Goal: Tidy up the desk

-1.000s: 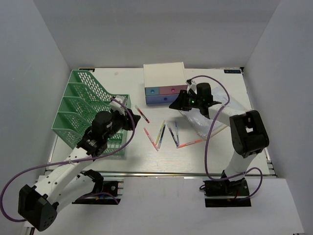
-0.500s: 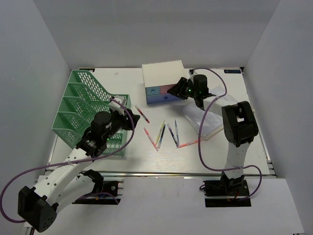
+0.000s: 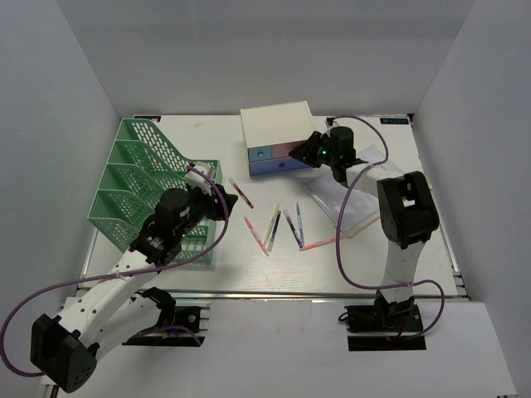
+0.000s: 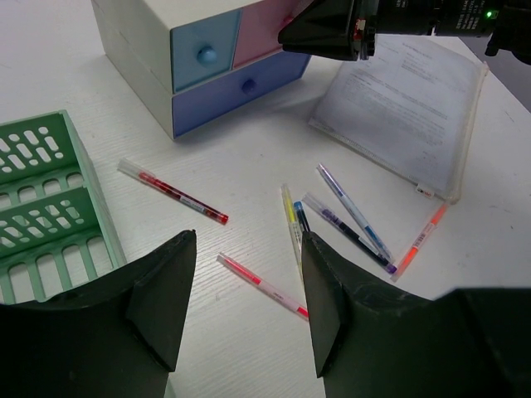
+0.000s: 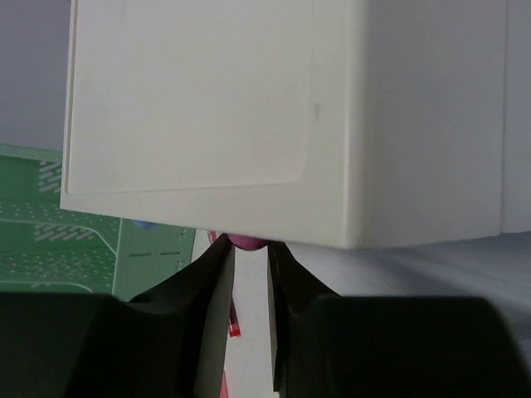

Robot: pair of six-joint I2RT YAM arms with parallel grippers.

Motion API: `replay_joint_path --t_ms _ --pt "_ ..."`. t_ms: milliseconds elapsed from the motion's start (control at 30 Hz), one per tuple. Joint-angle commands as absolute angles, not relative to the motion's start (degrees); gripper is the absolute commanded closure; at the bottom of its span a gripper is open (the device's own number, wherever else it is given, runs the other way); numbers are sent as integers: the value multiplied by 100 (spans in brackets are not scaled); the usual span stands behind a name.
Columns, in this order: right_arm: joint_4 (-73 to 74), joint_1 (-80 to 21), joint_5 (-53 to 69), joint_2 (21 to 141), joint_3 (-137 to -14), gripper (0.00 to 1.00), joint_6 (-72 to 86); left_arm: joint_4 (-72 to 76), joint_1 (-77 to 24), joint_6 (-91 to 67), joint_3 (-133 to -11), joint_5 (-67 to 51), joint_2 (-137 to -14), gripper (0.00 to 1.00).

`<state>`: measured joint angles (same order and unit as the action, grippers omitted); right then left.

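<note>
Sitting on the desk (image 3: 207, 133): 1 rack (image 3: 133, 178), 1 drawer box (image 3: 276, 124), 1 document (image 4: 398, 108).

**Right gripper (image 3: 310, 154) moves and closes**

It has swung off the paper sleeve (image 3: 353, 207), now to its right, to the drawer box (image 5: 207, 108). Its jaws have narrowed onto the pink knob (image 5: 246, 241) between its fingertips.
</note>
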<state>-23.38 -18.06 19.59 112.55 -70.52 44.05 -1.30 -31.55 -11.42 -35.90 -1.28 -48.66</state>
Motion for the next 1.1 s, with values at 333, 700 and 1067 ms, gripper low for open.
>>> replay_joint_path --t_ms 333,700,1067 --pt "-3225 -1758 1758 10504 -6198 89 4193 -79 -3120 -1134 -3612 -149 -4896 36" --pt "-2690 -1714 1890 10916 -7022 49 4157 -44 -3120 -1160 -3595 -193 -4939 36" --pt "-2654 -1661 2030 11180 -7234 58 4245 -44 -3120 -1169 -3604 -272 -4939 36"
